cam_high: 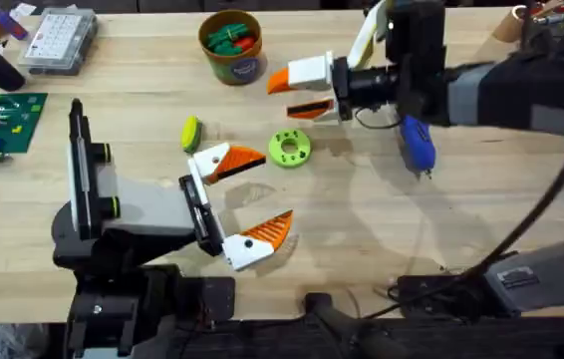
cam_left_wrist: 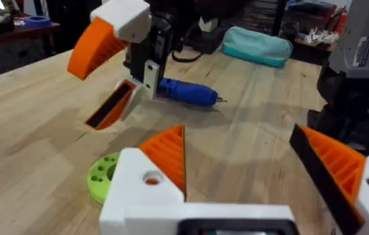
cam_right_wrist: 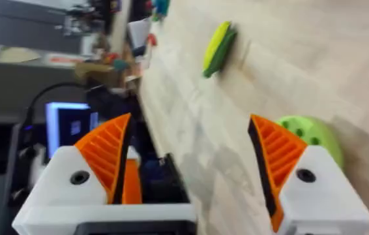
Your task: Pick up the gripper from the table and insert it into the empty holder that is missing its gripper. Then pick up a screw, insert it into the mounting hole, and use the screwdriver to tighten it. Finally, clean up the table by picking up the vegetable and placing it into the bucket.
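From overhead, we see the left pincer [cam_high: 247,196] raised well above the worktop [cam_high: 412,229], fingers spread wide and holding nothing, its arm reaching in from the lower left. The yellow-green vegetable [cam_high: 190,133] lies just beside its upper finger, and the bucket [cam_high: 234,68] stands well apart at the far edge. We judge that a careless sweep could nudge the vegetable away, or catch the green disc [cam_high: 289,148] lying near it. The right pincer [cam_high: 297,93], also released, hangs between bucket and disc, its arm stretched in from the right. The two arms are near enough to collide if both move toward the vegetable. The blue screwdriver [cam_high: 417,145] rests under the right arm.

Through the left wrist camera, the left pincer [cam_left_wrist: 236,140] gapes empty, with the disc [cam_left_wrist: 103,176] beside one finger, the right pincer [cam_left_wrist: 96,88] tilted downward ahead, and the screwdriver [cam_left_wrist: 188,93] behind it.

Through the right wrist camera, the right pincer [cam_right_wrist: 190,130] is spread and empty; the vegetable [cam_right_wrist: 218,47] lies beyond it, the disc [cam_right_wrist: 308,130] behind one finger.
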You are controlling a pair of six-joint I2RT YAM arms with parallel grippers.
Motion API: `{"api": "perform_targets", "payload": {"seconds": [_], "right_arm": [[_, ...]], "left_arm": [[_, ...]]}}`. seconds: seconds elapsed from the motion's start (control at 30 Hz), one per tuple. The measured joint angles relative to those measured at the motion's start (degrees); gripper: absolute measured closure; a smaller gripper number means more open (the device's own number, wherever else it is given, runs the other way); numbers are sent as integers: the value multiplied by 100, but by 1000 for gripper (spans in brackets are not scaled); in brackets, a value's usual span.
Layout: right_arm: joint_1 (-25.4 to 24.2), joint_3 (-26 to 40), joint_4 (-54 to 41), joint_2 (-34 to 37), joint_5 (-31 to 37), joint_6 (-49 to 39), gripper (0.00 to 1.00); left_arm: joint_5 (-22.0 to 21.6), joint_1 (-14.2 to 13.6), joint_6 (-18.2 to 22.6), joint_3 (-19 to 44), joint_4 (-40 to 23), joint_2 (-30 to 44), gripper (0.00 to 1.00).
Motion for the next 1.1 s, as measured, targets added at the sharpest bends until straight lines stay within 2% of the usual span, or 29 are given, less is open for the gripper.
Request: {"api": "perform_targets", "payload": {"seconds": [0.13,0.3,0.53,0.57,0.7,0.83,1.1], "right_arm": [[0,554,-1631,-291,597,-969,5],[0,1178,-3675,-1001,1526,-2282,5],[2,1406,-5416,-2299,2483,-3624,4],[33,1417,-6101,-2681,2921,-3871,4],[199,1416,-6651,-2937,3400,-3999,4],[482,1333,-6648,-3006,3683,-4064,4],[780,646,-6644,-2995,4112,-4116,5]], "left_arm": [[0,0,0,0,0,-1,14],[2,0,0,0,0,-1,14],[4,0,0,0,-1,-2,14],[9,0,0,0,-6,-1,14],[20,0,0,0,-12,0,13],[23,0,0,0,-13,0,13],[44,0,0,0,-13,0,13]]}}
